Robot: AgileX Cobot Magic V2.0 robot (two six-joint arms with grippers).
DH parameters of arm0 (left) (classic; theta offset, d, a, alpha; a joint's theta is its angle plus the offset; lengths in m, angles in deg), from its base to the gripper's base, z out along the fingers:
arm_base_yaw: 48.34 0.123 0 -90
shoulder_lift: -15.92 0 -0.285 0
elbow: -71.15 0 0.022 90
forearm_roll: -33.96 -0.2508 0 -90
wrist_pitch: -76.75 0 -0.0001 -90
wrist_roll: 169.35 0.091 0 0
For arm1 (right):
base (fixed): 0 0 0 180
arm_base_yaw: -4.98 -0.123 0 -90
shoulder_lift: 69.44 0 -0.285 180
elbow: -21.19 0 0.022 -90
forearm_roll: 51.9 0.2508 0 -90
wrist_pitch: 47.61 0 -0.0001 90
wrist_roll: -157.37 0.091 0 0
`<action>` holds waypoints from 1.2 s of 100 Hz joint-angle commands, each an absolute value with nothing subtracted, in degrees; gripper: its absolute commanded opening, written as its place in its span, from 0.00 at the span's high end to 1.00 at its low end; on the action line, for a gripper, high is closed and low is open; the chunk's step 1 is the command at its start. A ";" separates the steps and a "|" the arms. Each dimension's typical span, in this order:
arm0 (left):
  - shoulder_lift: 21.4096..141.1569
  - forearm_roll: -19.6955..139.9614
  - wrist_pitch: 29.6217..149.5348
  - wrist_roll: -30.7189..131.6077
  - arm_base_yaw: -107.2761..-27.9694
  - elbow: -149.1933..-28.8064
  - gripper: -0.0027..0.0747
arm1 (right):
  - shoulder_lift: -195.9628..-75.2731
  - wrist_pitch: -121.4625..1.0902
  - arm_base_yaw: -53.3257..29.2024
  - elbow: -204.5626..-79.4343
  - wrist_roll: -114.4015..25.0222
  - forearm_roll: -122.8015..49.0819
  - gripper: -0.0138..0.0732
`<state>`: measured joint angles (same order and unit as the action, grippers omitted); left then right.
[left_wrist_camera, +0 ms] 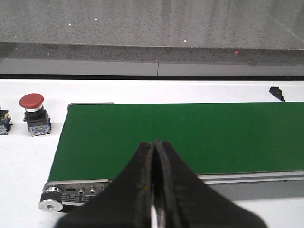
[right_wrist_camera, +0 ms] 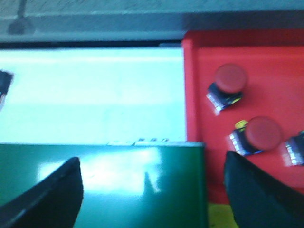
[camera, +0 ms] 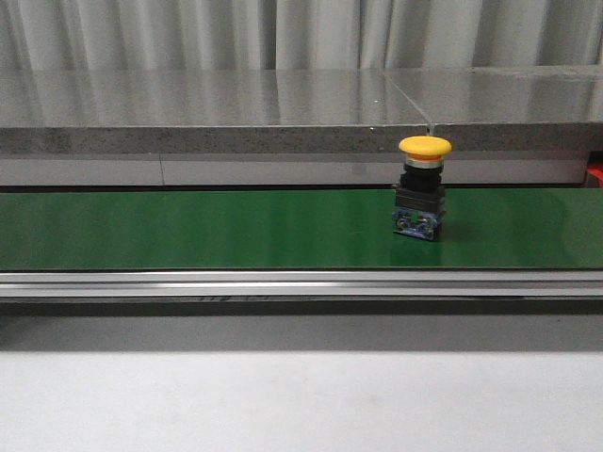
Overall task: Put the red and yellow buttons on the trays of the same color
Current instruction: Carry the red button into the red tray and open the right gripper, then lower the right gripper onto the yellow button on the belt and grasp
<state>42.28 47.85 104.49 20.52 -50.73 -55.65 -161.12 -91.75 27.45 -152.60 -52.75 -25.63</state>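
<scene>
A yellow button [camera: 423,185] with a black body stands upright on the green belt [camera: 236,229], right of centre in the front view. No gripper shows in that view. My left gripper [left_wrist_camera: 153,144] is shut with nothing in it, over the belt's [left_wrist_camera: 190,137] near edge. A red button [left_wrist_camera: 33,114] stands on the white table beside the belt's end. My right gripper [right_wrist_camera: 152,190] is open and empty above the belt's [right_wrist_camera: 118,190] other end. The red tray [right_wrist_camera: 266,95] beside it holds two red buttons [right_wrist_camera: 229,85] [right_wrist_camera: 259,135] and a third button, partly out of view. A strip of yellow tray [right_wrist_camera: 223,216] shows under it.
A grey stone ledge [camera: 283,113] runs behind the belt. Its metal rail [camera: 283,282] and a roller end [left_wrist_camera: 50,202] sit at the near side. Another button body [left_wrist_camera: 4,121] peeks in at the frame edge beside the red button. A small black part [left_wrist_camera: 277,92] lies on the white table.
</scene>
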 commanded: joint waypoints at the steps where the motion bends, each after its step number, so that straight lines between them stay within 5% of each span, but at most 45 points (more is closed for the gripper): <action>1: 42.64 48.89 100.63 20.41 -51.24 -57.29 0.99 | -155.31 -89.32 24.64 -149.38 -53.77 -24.20 0.15; 58: 42.64 48.89 100.63 20.41 -51.24 -57.29 0.99 | -152.10 -91.71 7.75 -140.46 -61.39 -24.20 0.15; 120: 42.64 48.89 100.63 20.41 -51.24 -57.29 0.99 | -164.77 -86.05 1.12 -146.72 -61.76 -24.18 0.15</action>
<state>42.28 47.85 104.49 20.52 -50.73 -55.65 -164.88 -89.29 1.12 -144.02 -60.89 -25.63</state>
